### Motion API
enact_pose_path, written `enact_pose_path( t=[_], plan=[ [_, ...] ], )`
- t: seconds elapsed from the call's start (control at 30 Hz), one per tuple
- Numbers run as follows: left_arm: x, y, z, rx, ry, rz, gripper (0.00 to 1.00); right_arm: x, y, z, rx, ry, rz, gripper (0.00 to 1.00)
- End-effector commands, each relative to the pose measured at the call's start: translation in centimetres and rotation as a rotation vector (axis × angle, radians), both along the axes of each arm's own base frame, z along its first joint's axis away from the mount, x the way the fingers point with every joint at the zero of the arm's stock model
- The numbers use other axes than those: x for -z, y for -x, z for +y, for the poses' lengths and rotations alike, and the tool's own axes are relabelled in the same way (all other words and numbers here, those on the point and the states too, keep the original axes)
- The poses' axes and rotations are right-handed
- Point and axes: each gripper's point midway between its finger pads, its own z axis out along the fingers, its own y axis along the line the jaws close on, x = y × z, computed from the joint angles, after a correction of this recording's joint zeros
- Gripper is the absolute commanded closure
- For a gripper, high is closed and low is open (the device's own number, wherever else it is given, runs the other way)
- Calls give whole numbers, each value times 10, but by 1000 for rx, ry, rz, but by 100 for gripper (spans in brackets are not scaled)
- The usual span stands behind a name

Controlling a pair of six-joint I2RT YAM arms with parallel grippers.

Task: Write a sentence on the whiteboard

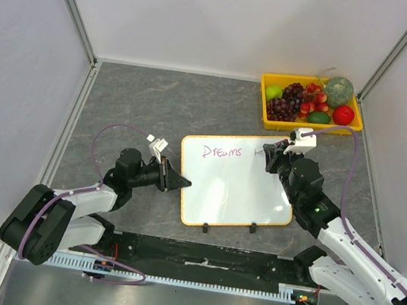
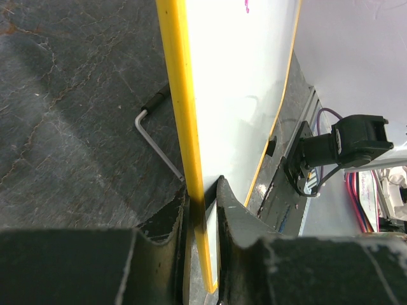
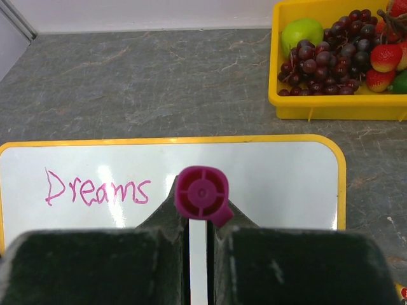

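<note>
Positioned at tabletop [image 1: 141, 105] centre: whiteboard [image 1: 236, 188], "Dreams" penned in pink upper left. Clamped at left edge by left pincer [image 1: 183, 182]. Gripped in clenched right pincer [image 1: 268, 157] above board's upper right: magenta marker [image 3: 202, 194].

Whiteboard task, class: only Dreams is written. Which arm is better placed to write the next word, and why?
Right. The right gripper is shut on the magenta marker, poised over the whiteboard just past Dreams. The left gripper is clamped on the board's left edge, steadying it.
</note>
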Motion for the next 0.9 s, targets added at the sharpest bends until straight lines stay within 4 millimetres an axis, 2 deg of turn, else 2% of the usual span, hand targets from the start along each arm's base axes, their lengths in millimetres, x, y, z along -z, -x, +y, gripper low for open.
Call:
enact_pose_path(
  t=[0.0,0.17,0.4,0.87],
  plan=[
    [19,-6,8,-33,-91,-27,98,-18,-7,-7,57,-11,-36,100],
    [19,-7,8,-34,-91,-26,98,-21,-9,-11,82,-8,-41,100],
    [19,-7,9,-35,-91,-27,98,-15,-6,-14,89,-8,-33,100],
    [18,-7,8,-33,-91,-29,98,6,5,-13,43,15,9,100]
  ],
)
